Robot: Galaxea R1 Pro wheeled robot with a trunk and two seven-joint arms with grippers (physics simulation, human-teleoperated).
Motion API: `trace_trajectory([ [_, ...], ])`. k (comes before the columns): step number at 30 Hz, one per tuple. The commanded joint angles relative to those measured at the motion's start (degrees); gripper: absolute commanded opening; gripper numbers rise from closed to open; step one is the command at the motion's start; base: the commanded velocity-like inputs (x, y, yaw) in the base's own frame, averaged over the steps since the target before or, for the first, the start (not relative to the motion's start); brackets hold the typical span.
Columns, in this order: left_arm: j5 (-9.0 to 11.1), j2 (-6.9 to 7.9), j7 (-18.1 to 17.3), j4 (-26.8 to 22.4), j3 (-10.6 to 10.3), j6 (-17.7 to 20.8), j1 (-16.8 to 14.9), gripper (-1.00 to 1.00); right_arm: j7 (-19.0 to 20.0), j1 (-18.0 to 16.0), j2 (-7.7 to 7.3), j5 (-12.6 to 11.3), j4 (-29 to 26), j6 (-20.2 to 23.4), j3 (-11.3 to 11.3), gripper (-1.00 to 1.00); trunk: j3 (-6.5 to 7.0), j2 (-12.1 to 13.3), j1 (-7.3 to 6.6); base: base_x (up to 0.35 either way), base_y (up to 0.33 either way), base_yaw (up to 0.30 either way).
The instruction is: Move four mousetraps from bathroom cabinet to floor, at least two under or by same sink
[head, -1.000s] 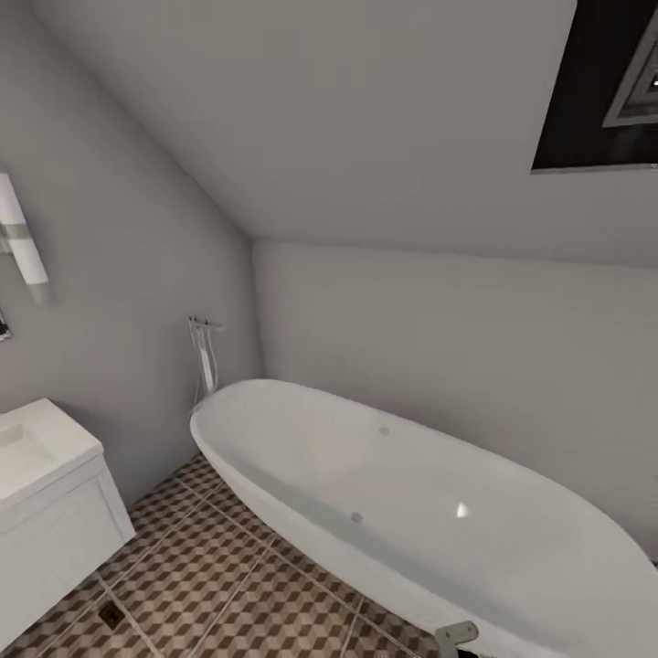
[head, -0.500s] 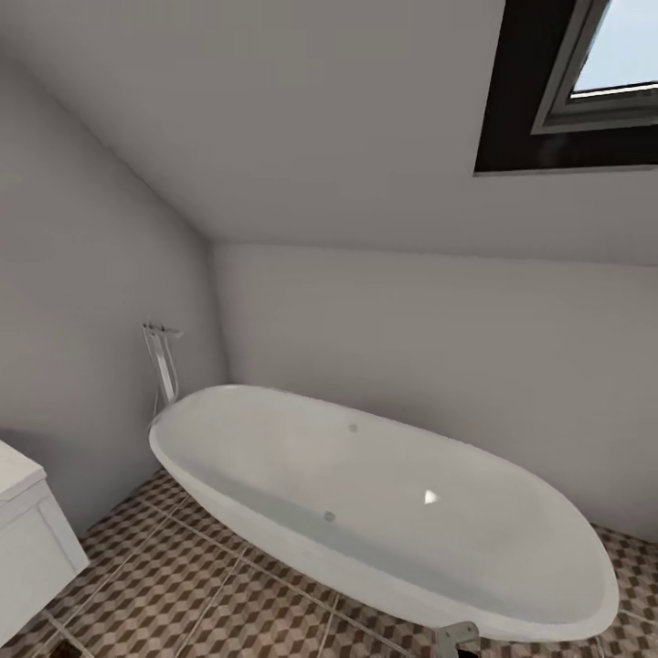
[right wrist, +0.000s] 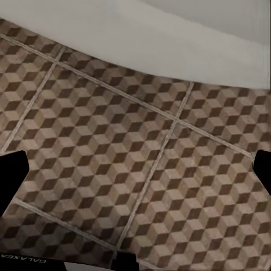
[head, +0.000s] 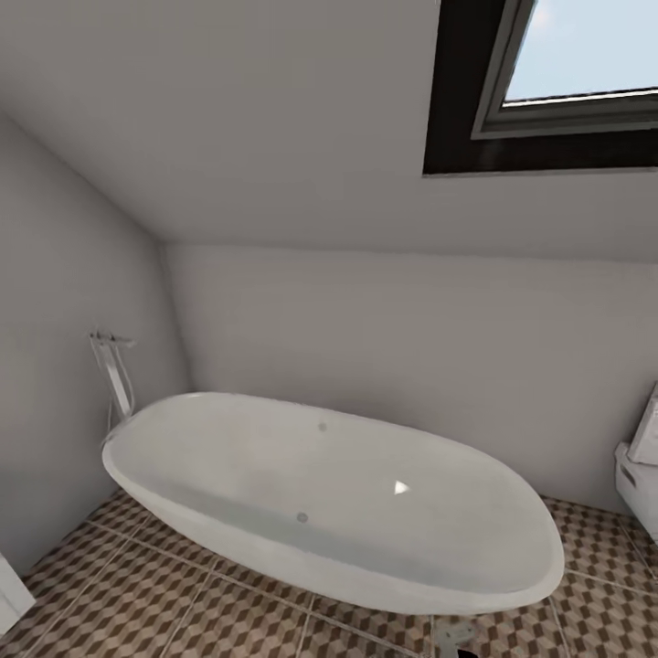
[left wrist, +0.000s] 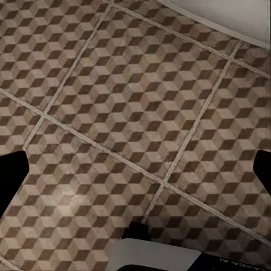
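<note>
A white oval bathtub (head: 329, 498) fills the lower middle of the head view, standing on the bathroom floor (head: 146, 594) with its cube-pattern tiles. A tall tap (head: 114, 379) rises at the tub's left end. A skylight (head: 567, 68) sits in the sloped ceiling at upper right, and a white fixture (head: 642, 471) pokes in at the right edge. Both wrist views look down on the floor tiles (left wrist: 135, 113) (right wrist: 124, 152), with dark finger tips at the frame edges; nothing lies between them, though how wide either claw stands I cannot tell.
</note>
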Motion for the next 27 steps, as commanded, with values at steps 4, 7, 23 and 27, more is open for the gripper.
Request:
trace_trajectory([
  [4,0.31,-0.06,0.08,0.21,-0.49,-0.32,-0.06,1.0,-0.18,-0.09,0.0,0.46,0.26,-0.37,-0.28,1.0,-0.02,-0.05,0.03,0.0,0.0,-0.269],
  [7,0.3,-0.07,0.08,0.21,-0.49,-0.32,-0.06,1.0,-0.23,-0.09,0.0,0.45,0.26,-0.37,-0.32,1.0,-0.02,-0.05,0.03,0.0,0.0,-0.269],
  [23,0.31,-0.09,0.08,0.21,-0.49,-0.32,-0.06,1.0,-0.26,-0.09,0.0,0.44,0.26,-0.37,-0.29,1.0,-0.02,-0.05,0.03,0.0,0.0,-0.269],
  [27,0.28,-0.09,0.08,0.21,-0.49,-0.32,-0.06,1.0,-0.26,-0.09,0.0,0.44,0.26,-0.37,-0.29,1.0,-0.02,-0.05,0.03,0.0,0.0,-0.269],
])
